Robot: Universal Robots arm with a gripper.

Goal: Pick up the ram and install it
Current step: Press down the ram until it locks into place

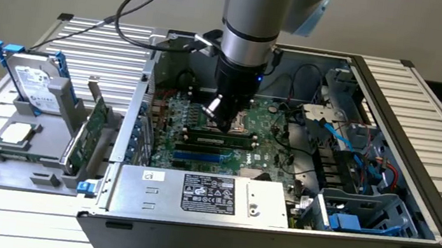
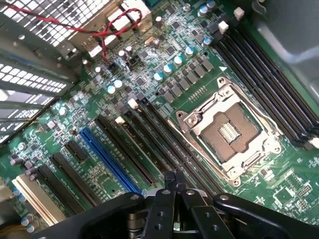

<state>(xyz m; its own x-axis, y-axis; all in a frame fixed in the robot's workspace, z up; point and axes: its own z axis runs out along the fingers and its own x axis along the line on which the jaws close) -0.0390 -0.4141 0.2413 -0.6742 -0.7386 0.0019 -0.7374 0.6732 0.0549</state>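
Claw [image 2: 172, 185] first: my fingers are pressed together with nothing between them, poised low over the green motherboard [image 2: 164, 94] inside the open black computer case [image 1: 415, 207], close to the silver processor socket [image 2: 227, 132] and the long black memory slots [image 2: 164, 144] beside it.

The long, narrow green ram stick with its row of black chips [image 1: 221, 140] lies seated along a slot on the board just below my fingertips in the exterior view, towards the case's front wall. I judge the carrying finished and the stick placed; whether it is fully clicked home and its latches locked, I cannot tell. So little seems left beyond a firm seating, if that.

Outside the case, on the slatted metal table [image 1: 431, 87], a grey holder [image 1: 18, 165] near the exterior view's left edge carries a silver hard drive [image 1: 36, 83] and a wider green expansion card [image 1: 87, 129].

Writing: the power supply's white and black labels [image 1: 207, 194] carry print too small to read, and I can make out no brand.
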